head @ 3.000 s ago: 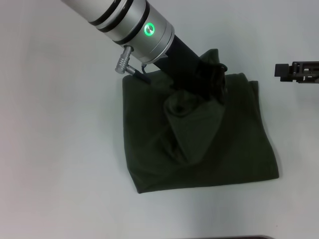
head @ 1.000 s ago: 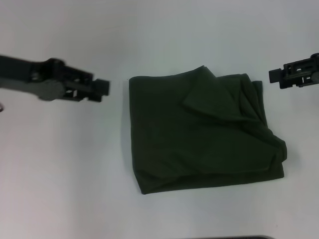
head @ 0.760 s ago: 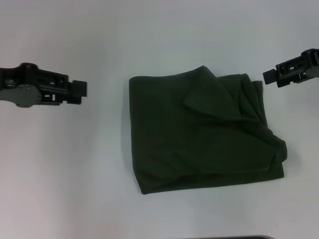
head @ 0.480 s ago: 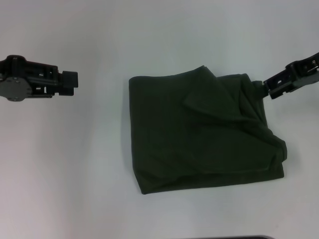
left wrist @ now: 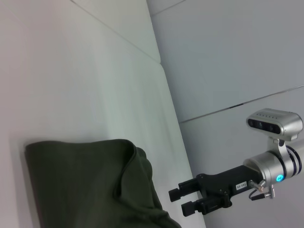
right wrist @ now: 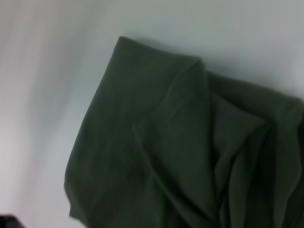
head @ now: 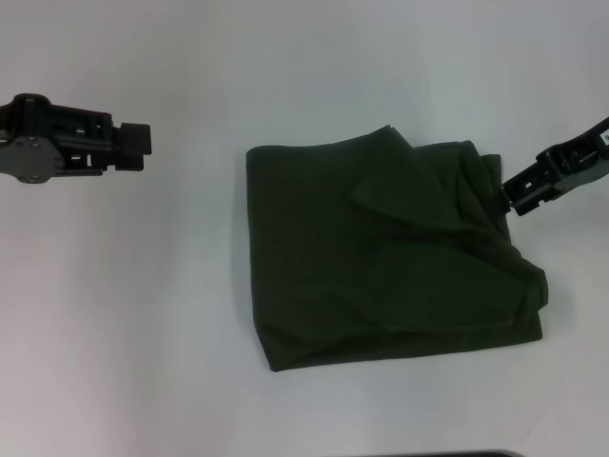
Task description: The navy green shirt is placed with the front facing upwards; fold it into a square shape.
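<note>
While my left hand (head: 133, 148) hangs well off to the left of the shirt, holding nothing, I cannot tell how its fingers stand. At the middle of the desk (head: 143, 314) lies the navy green shirt (head: 381, 257), folded to a rough square but rumpled along its right side. My right hand (head: 514, 195) sits at that far right edge, fingers parted and gripping nothing. To do this well, I judge I should catch the loose flap there and draw it flat, square to the edges. From the left wrist I see those parted fingers (left wrist: 180, 192) plainly; the right wrist view shows only the ridged folds (right wrist: 228, 156) up close.
</note>
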Motion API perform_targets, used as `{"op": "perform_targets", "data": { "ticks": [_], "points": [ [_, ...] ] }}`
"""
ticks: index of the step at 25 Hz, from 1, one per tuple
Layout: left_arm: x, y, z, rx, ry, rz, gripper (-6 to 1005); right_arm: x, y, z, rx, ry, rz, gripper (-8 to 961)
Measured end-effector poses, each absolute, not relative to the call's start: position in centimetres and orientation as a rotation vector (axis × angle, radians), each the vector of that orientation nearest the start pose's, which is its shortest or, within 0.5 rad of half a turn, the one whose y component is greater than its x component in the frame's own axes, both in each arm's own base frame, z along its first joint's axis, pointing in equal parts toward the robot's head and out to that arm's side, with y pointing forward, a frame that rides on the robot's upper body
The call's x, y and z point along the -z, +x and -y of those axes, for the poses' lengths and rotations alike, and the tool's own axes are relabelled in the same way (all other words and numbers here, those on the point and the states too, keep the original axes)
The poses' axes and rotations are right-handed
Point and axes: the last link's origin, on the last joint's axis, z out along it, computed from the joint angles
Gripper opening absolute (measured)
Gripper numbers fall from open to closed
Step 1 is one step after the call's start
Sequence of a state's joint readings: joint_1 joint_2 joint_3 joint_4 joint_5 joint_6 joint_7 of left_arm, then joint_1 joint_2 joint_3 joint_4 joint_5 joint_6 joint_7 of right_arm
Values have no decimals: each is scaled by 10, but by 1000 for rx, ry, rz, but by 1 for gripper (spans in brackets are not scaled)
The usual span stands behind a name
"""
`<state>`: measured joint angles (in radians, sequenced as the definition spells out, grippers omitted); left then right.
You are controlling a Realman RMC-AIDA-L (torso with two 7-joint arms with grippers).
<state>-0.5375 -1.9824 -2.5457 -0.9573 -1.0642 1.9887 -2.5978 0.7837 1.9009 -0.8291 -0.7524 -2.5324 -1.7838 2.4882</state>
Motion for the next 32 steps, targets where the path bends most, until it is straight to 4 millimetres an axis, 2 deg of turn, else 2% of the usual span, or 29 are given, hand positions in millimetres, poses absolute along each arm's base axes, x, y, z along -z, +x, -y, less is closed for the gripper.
{"op": "perform_targets", "data": {
  "ticks": [4, 7, 10, 14, 16, 24, 32],
  "points": [
    [-87, -240, -312, 684, -2497, 1987, 367, -56, 245, -366, 165, -2518, -1759, 673],
    [-86, -239, -313, 690, -2493, 1986, 367, -45, 239, -366, 126, -2547, -1762, 673],
    [-85, -239, -313, 691, -2493, 1986, 366, -28, 233, -361, 177, -2606, -1735, 673],
    [-84, -239, -313, 695, -2493, 1988, 365, -17, 230, -361, 259, -2622, -1680, 673],
    [-83, -238, -313, 699, -2496, 1984, 365, -17, 228, -364, 249, -2612, -1665, 673],
    [-80, -237, -313, 707, -2500, 1981, 366, -42, 233, -385, 36, -2457, -1659, 674],
    [-78, -237, -315, 716, -2493, 1986, 367, -28, 240, -388, 14, -2373, -1729, 673]
  ]
}}
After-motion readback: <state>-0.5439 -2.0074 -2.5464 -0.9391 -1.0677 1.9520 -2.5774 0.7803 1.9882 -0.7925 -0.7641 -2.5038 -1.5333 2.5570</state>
